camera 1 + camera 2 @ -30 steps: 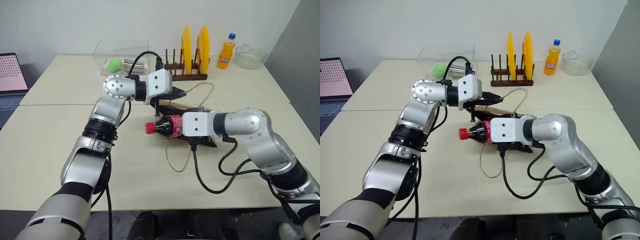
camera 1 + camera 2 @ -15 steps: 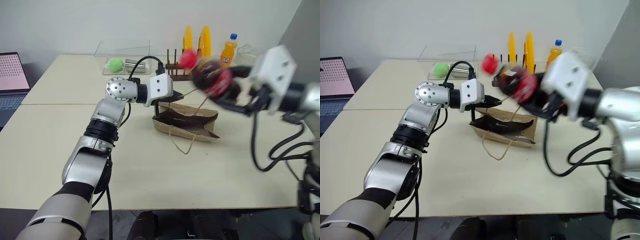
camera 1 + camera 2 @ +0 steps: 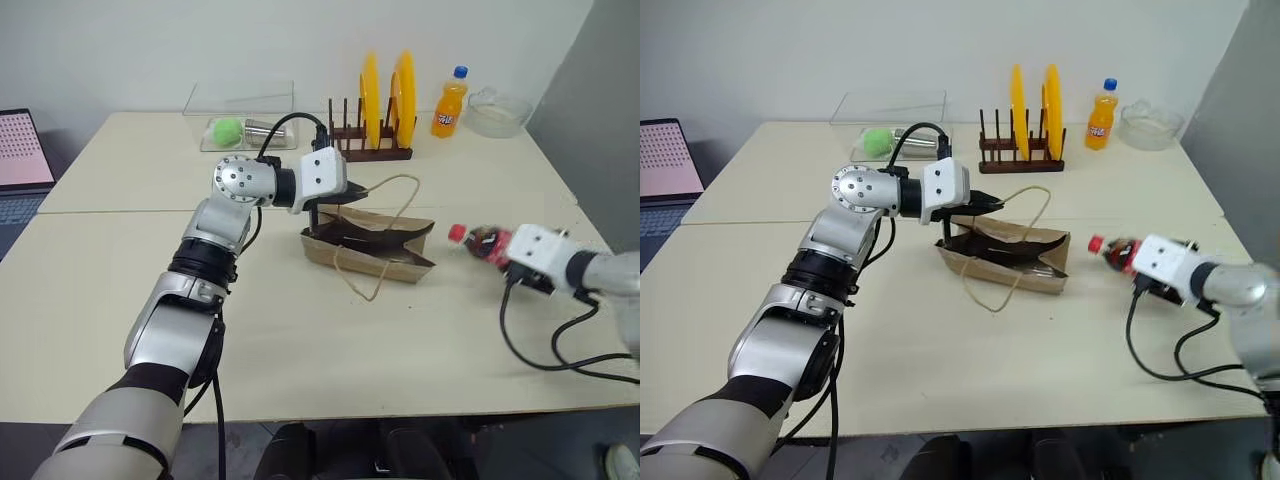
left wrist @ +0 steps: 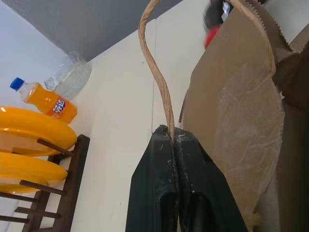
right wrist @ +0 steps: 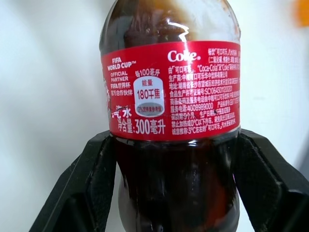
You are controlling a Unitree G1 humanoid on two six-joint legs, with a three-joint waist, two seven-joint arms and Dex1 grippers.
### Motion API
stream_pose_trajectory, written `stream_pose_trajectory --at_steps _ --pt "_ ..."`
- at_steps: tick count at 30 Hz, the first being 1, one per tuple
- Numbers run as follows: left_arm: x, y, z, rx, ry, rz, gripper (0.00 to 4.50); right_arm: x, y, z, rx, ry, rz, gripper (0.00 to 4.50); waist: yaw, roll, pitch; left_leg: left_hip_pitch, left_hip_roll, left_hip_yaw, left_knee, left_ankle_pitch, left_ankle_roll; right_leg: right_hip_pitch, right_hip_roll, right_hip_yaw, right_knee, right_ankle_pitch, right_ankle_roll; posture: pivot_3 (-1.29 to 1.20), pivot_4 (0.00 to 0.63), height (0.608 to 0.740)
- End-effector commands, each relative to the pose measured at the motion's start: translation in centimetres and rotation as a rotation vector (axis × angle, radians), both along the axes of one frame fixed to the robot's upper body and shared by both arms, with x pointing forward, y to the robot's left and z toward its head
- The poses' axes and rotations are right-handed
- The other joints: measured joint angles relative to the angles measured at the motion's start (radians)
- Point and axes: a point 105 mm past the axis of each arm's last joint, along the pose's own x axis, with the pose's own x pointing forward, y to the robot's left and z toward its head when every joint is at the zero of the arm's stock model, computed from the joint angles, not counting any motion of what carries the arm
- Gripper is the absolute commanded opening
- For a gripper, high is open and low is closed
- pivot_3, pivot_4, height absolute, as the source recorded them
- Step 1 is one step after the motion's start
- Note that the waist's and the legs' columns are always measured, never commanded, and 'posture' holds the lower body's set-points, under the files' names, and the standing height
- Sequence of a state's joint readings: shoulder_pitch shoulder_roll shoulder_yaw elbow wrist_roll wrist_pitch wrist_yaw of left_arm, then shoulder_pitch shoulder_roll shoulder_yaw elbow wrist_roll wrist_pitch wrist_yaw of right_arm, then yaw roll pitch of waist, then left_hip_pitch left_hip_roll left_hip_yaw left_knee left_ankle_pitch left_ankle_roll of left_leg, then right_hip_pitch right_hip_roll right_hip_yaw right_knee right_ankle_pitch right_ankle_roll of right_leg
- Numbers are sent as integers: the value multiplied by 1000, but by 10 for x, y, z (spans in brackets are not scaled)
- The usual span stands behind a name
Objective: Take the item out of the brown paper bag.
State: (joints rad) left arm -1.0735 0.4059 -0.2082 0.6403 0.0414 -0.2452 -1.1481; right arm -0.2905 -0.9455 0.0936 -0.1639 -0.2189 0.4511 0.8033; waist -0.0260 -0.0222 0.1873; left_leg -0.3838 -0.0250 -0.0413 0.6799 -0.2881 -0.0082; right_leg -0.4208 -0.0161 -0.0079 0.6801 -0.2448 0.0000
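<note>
right fingers [image 5: 174, 188] are gripping the bottle [image 3: 482, 243] beside the bag [image 3: 372, 245]; left fingers [image 4: 173, 145] are pinching its handle [image 4: 153, 67]

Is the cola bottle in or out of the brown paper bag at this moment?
Out. The right gripper clamps the cola bottle well clear of the brown paper bag, whose handle the left gripper pinches.

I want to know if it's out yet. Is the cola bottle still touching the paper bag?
Apart. In the left eye view the cola bottle sits in the right gripper, with bare table between it and the brown paper bag.
</note>
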Motion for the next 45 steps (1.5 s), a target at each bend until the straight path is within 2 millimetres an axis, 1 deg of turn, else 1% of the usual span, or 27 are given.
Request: stream_pose_trajectory --at_steps 1,4,7,9,10,11,12,16,18,20,22,24,25,27,28,29,31,33,35,37,41,45 --pt "-3 -3 14 -18 -47 -17 0 15 0 13 -47 -76 15 3052 0 0 0 0 0 0 0 0 0 0 0 0 0 0 -1 0 150 740" --pt "-4 -3 14 -16 -46 -19 0 19 3 5 -16 -27 20 3052 0 0 0 0 0 -1 0 0 0 0 0 0 0 0 0 0 150 740" --pt "-4 -4 14 -14 -46 -22 0 22 6 4 18 -1 22 3052 0 0 0 0 0 -1 0 0 0 0 0 0 -1 0 -1 0 150 740" --pt "-4 -4 14 -14 -47 -23 0 25 5 6 13 2 29 3762 -1 0 0 0 0 0 0 0 0 0 0 0 -1 0 -1 0 150 740" --pt "-5 -4 15 -14 -47 -24 0 25 5 6 13 8 28 4022 -1 0 0 0 0 0 0 0 0 0 0 0 0 0 -1 0 150 740" --pt "-5 -5 15 -14 -47 -26 0 25 4 7 11 12 32 4383 -1 0 0 0 0 0 0 0 0 0 0 0 0 0 -1 0 150 740" --pt "-5 -5 15 -14 -48 -26 0 26 4 8 9 11 34 4449 -1 0 0 0 0 -1 0 0 0 0 0 0 0 1 -1 0 150 740" --pt "-4 -5 15 -13 -46 -26 0 26 5 18 25 -15 42 4449 0 0 0 0 0 -1 0 0 0 0 0 0 0 1 -1 0 150 740" --pt "-4 -4 14 -12 -46 -25 0 25 9 29 68 -39 48 4449 0 0 0 0 0 0 0 0 0 0 0 0 0 1 -1 0 150 740" --pt "-4 -4 13 -14 -44 -19 0 18 16 44 131 -61 65 4449 0 0 0 0 0 -1 0 0 0 0 0 0 0 1 -1 0 150 740" --pt "-3 -3 13 -14 -41 -18 0 6 16 56 143 -68 79 4449 1 0 0 0 0 -1 0 0 0 0 0 -1 0 1 -1 0 150 740" --pt "-2 -3 13 -17 -43 -14 0 -10 20 69 180 -71 106 4449 5 0 0 -1 0 -3 0 0 0 0 0 -2 0 1 -1 0 150 740" --pt "-1 -3 14 -22 -45 -6 0 -19 26 77 211 -76 131 4449 8 0 0 -1 0 -3 0 0 0 1 0 -2 -1 1 -1 0 150 740" --pt "3 -3 15 -27 -50 17 0 -43 50 96 356 -83 229 4449 10 0 0 -1 0 -4 1 0 0 1 0 -2 -1 1 -1 0 150 740" --pt "6 -3 16 -29 -54 31 0 -52 59 102 402 -93 266 4449 11 0 0 -1 -1 -4 0 0 0 1 0 -2 -1 1 -1 0 150 740" --pt "9 -3 16 -31 -55 47 0 -61 67 107 439 -105 296 4449 10 0 0 -1 0 -4 1 0 0 1 0 -2 -1 0 -1 0 150 740" --pt "15 -2 19 -54 -41 82 0 -72 81 110 513 -124 318 4449 11 0 0 0 0 -5 1 0 0 1 0 -3 0 0 1 0 150 740" --pt "20 -4 25 -93 -12 105 407 -81 97 107 582 -137 338 4500 12 0 0 0 0 -5 1 0 0 2 0 -3 0 -1 1 0 150 740" --pt "22 -6 28 -102 -5 112 848 -87 113 99 629 -135 344 4500 13 0 0 -1 -1 -6 1 0 0 2 0 -3 -1 -1 2 0 150 740" --pt "23 -7 31 -103 -8 114 1511 -89 121 92 655 -132 333 4500 13 0 0 -1 -1 -5 1 0 0 2 -1 -3 0 -1 2 0 150 740" --pt "26 -2 39 -109 -16 122 2738 -86 122 86 679 -147 289 4500 13 0 0 -1 -1 -5 1 0 0 1 -1 -3 -1 -1 1 0 150 740" --pt "34 19 56 -105 -63 194 3918 -79 117 87 679 -175 263 4500 10 0 0 -1 -1 -5 1 0 0 1 0 -3 0 -1 2 0 150 740"
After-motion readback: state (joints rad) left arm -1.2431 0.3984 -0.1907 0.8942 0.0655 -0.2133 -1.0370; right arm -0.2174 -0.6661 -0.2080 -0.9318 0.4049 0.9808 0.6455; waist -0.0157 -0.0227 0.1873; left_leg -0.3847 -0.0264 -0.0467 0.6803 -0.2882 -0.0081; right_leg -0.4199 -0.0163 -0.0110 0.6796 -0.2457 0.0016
